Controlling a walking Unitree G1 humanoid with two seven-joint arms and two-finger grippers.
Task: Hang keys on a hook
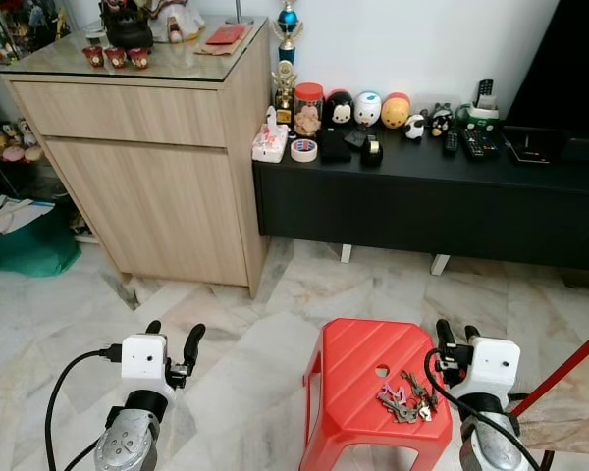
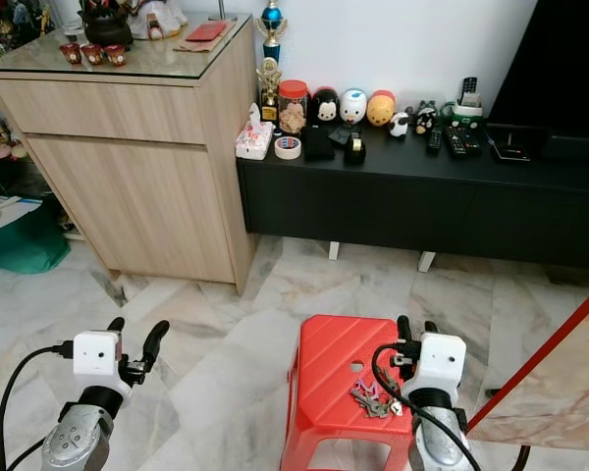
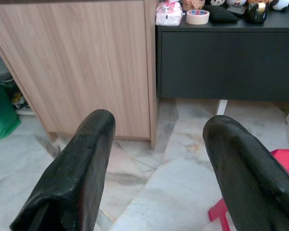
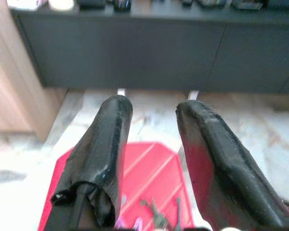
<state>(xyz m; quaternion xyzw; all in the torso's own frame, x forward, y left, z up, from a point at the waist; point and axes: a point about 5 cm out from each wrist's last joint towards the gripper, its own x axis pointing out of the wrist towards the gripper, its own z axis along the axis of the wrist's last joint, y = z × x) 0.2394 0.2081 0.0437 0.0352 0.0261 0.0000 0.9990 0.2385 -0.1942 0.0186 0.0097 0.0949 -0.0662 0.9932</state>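
Observation:
A bunch of keys [image 1: 404, 400] with a pink tag lies on the right part of a red plastic stool [image 1: 358, 368] on the marble floor. My right gripper [image 1: 455, 339] is open and hovers just right of the keys, over the stool's right edge; the keys [image 4: 156, 216] lie below its fingers [image 4: 108, 139] in the right wrist view. My left gripper [image 1: 173, 335] is open over the floor, left of the stool, holding nothing.
A light wooden cabinet [image 1: 147, 147] stands at the back left. Beside it runs a low black TV console [image 1: 422, 196] with figurines, tape and remotes on top. A red bar [image 1: 560, 378] slants in at the right edge. A green bag [image 1: 25, 245] lies at far left.

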